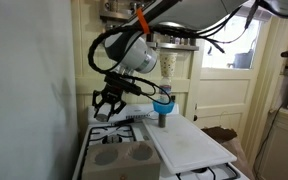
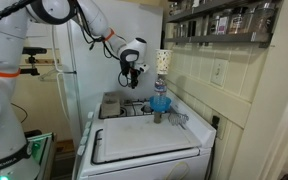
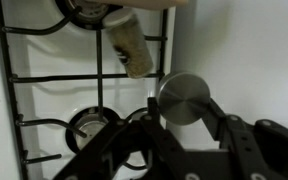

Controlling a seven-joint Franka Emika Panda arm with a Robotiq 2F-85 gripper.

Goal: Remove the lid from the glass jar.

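My gripper (image 1: 109,104) holds a round metal disc between its fingers. In the wrist view the cylindrical glass jar (image 3: 130,45) of tan grains lies on the black wire grate (image 3: 54,78) at eleven o'clock, with the round brushed-metal disc (image 3: 184,97) at three.

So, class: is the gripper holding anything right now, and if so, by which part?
A round metal disc is held. The gripper hangs above the stove, its fingers closed on the disc.
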